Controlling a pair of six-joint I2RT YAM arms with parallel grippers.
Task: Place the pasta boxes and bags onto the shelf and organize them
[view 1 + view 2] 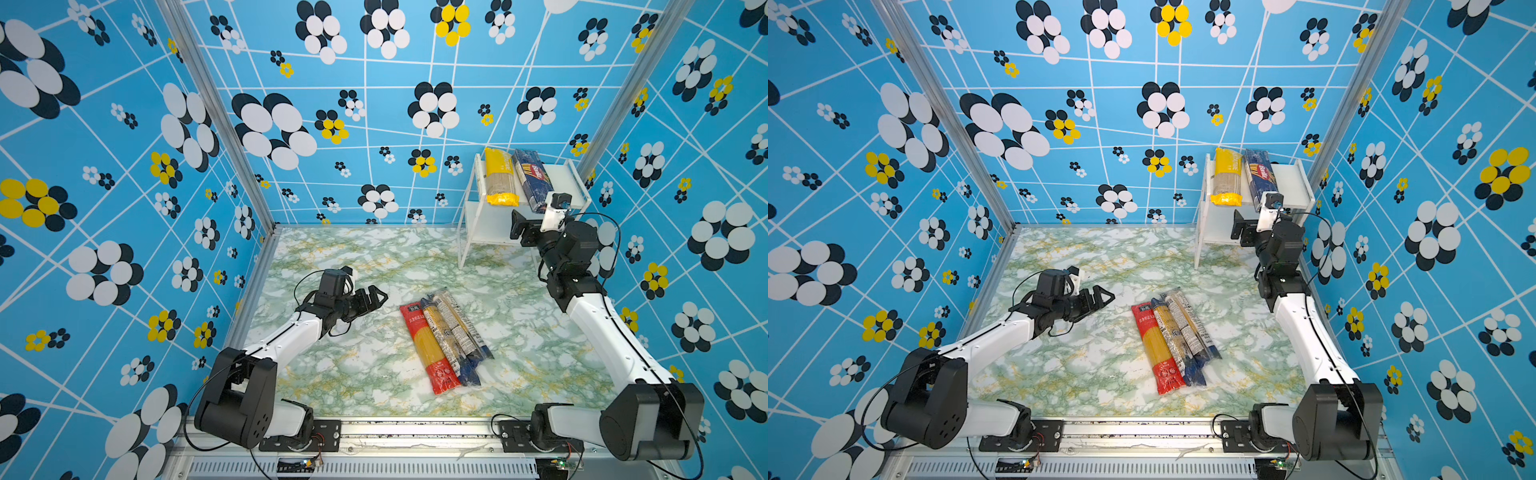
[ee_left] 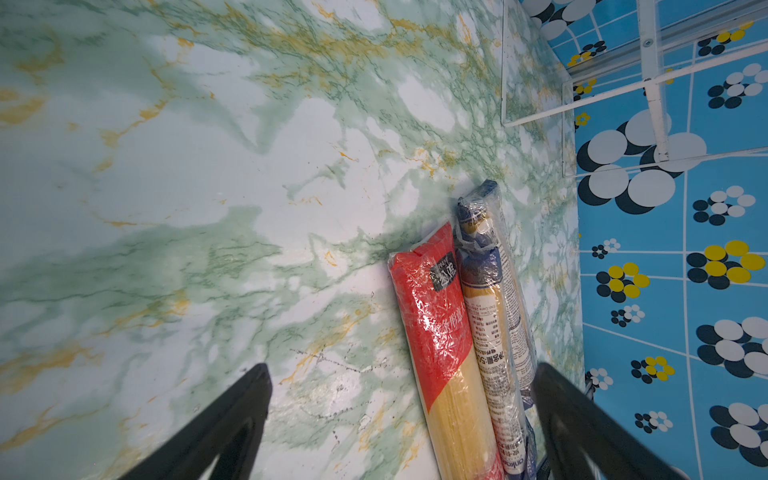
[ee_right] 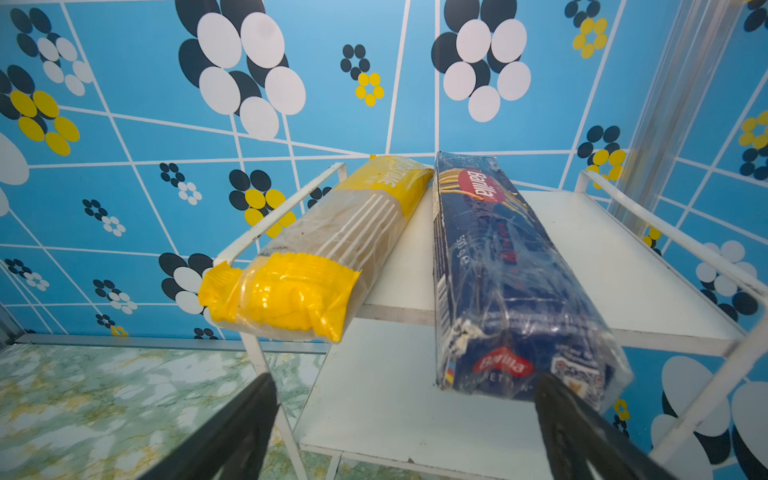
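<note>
While left claw and right claw gape empty, the Barilla pack tops the shelf.

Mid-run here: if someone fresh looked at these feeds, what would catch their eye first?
Most striking are the yellow pack and the dark blue Barilla pack side by side on the top board of the white shelf, back right, overhanging its front edge, the open right tool just before them. The red pack and two clear packs lie bunched in the middle of the table, the open left tool beside them.
</note>
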